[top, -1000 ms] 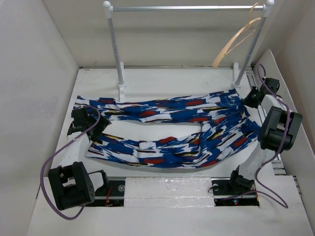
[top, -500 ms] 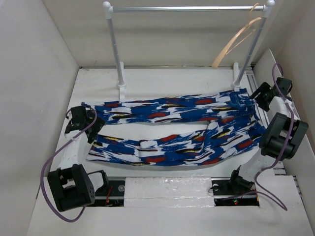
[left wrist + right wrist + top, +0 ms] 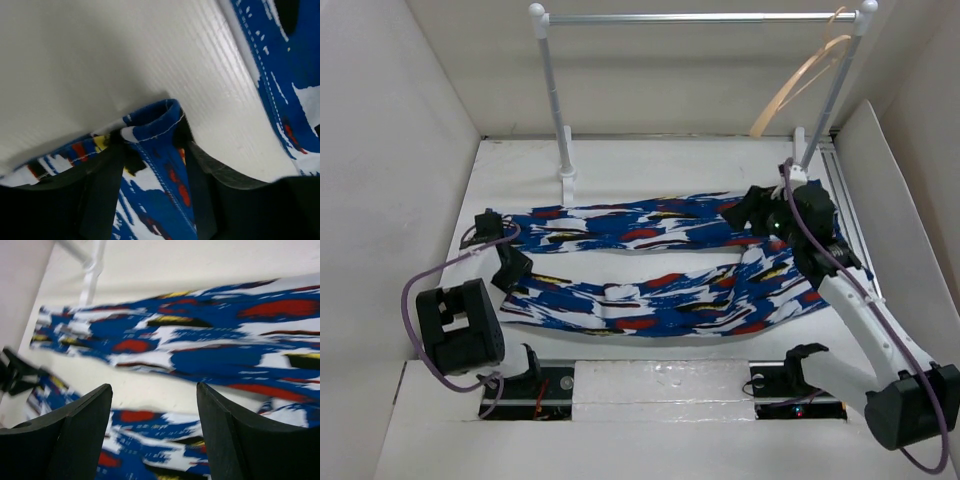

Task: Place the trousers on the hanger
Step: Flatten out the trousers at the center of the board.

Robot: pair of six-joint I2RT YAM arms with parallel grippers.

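The trousers (image 3: 650, 300) lie flat on the table, both legs running left and the waist at the right. My left gripper (image 3: 508, 268) is at the left end of the near leg. In the left wrist view the folded hem (image 3: 155, 170) fills the gap between its fingers, and the left gripper (image 3: 150, 135) is closing on it. My right gripper (image 3: 745, 210) hovers over the far leg near the waist, and the right wrist view shows this gripper (image 3: 154, 387) open and empty above the fabric (image 3: 225, 355). The hanger (image 3: 800, 85) hangs from the rail's right end.
A white-posted rail rack (image 3: 700, 17) stands at the back, with its left post (image 3: 565, 150) just behind the far leg's end and its right post (image 3: 820, 110) behind my right gripper. White walls close in left, right and behind. A slanted white panel (image 3: 890, 190) stands at the right.
My right arm swung in from the right edge to above the waist end, its jaws now open. My left gripper moved onto the near leg's hem and is closing on it. The trousers shifted slightly right.
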